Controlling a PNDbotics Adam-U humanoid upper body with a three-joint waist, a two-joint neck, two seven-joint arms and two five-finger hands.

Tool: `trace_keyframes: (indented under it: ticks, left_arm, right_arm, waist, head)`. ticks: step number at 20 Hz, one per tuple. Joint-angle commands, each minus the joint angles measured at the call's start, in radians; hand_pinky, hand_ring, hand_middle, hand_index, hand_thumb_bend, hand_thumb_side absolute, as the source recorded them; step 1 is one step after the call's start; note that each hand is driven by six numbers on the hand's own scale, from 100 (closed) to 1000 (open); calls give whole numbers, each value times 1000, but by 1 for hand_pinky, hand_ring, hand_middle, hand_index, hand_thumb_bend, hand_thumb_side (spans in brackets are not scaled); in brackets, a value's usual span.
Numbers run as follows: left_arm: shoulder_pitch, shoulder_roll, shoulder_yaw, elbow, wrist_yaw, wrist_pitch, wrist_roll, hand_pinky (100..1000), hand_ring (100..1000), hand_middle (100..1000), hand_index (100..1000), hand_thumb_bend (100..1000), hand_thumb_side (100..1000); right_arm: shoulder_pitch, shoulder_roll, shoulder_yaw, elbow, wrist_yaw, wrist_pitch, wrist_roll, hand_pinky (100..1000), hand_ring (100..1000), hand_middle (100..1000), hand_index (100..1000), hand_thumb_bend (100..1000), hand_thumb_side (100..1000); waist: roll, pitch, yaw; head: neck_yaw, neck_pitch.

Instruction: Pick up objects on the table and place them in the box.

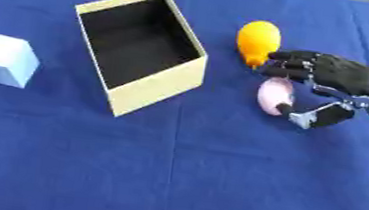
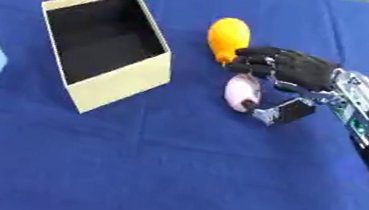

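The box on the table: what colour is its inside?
The box is black inside, with pale tan walls outside; the left eye view shows it best.

A tan cardboard box [image 1: 142, 84] sits open on the blue surface [image 1: 179, 177], turned askew, its inside dark. To its left, well apart, lies a pale blue-white block [image 1: 6, 60]. To the right of the box lies an orange pear-shaped thing [image 1: 257, 40], its narrow end toward the near side. Just nearer lies a pink egg-shaped thing [image 1: 274, 95], with the robot hand [image 1: 332, 75] open, its fingers straight along the far side and the thumb at its near end.
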Motion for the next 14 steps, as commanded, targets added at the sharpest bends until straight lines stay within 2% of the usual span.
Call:
trace_keyframes:
  ticks: [1, 9, 14]
  left_arm:
    - [-10, 6, 8, -21, 6, -1, -5, 740, 651, 709, 812, 407, 1000]
    - [-11, 5, 8, -21, 9, 0, -7, 739, 651, 709, 809, 406, 1000]
    - [-12, 6, 9, -21, 10, 0, -7, 739, 651, 708, 807, 404, 1000]
  right_arm:
    - [-11, -18, -13, 1, -21, -1, 17, 915, 1000, 847, 1000, 100, 632]
    - [-13, -18, -11, -2, -67, -1, 40, 912, 1000, 823, 1000, 100, 578]
    - [-15, -20, -15, -7, -88, -1, 26, 904, 987, 791, 953, 100, 522]
  waist:
    - [-2, -16, 1]
    - [-1, -15, 6]
    - [-2, -15, 7]
  head:
    - [-2, -12]
    - [-1, -14]
    - [1, -16]
